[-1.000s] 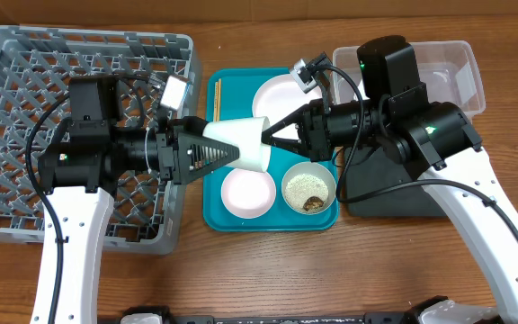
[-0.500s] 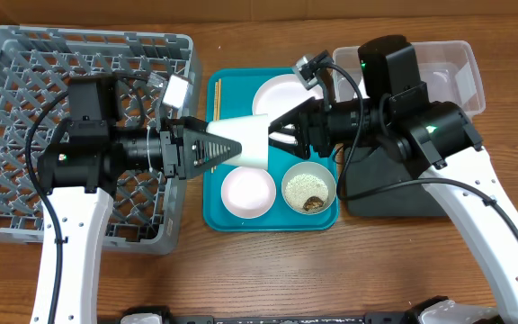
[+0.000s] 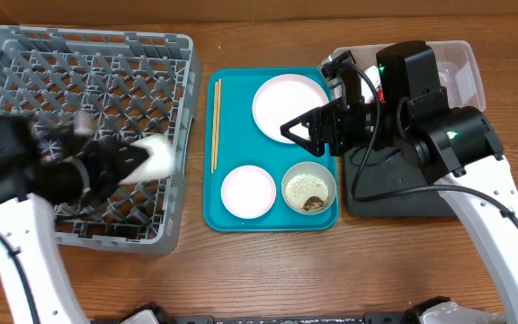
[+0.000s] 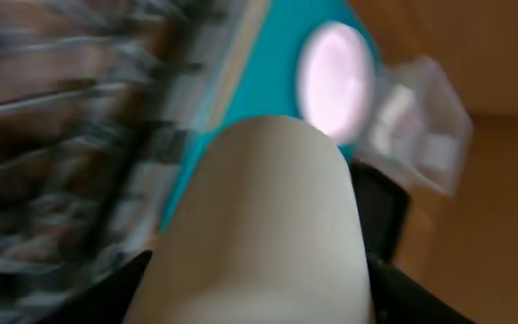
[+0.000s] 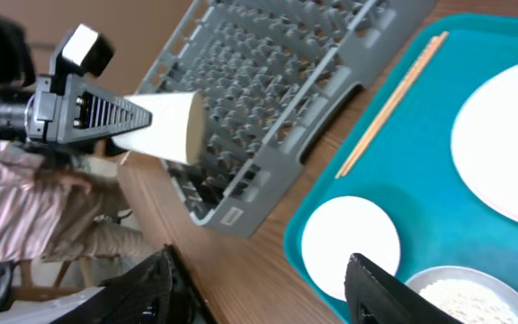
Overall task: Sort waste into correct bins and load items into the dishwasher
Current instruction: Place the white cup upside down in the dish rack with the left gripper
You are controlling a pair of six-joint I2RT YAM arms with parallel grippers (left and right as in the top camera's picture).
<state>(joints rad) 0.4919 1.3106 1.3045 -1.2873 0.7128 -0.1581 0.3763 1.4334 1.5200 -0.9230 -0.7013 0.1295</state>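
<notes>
While the small white cup (image 3: 156, 155) is seen lying on its side above the front right part of the large square grey plastic dish rack (image 3: 79, 54), it is gripped between the fingers of the left gripper (image 3: 124, 164). That arm is smeared with blur in the overhead view, so whether the cup touches the lattice floor cannot be told. Across, high above the teal rectangular serving tray (image 3: 241, 144), the right gripper (image 3: 299, 135) is held with its jaws spread apart and nothing between them, just beside the large round pale-pink plate (image 3: 286, 101). The smaller round plate (image 3: 247, 192) is seen at the tray's front, and the pale green-white bowl (image 3: 309, 187) beside it is filled with white rice and a small brown morsel (image 3: 313, 204). The thin wooden chopsticks (image 3: 215, 121) are laid along the tray's left edge. Further right, the clear plastic rectangular tub (image 3: 457, 63) and the shallow black rectangular tray (image 3: 394, 193) are partly hidden by the right arm.
</notes>
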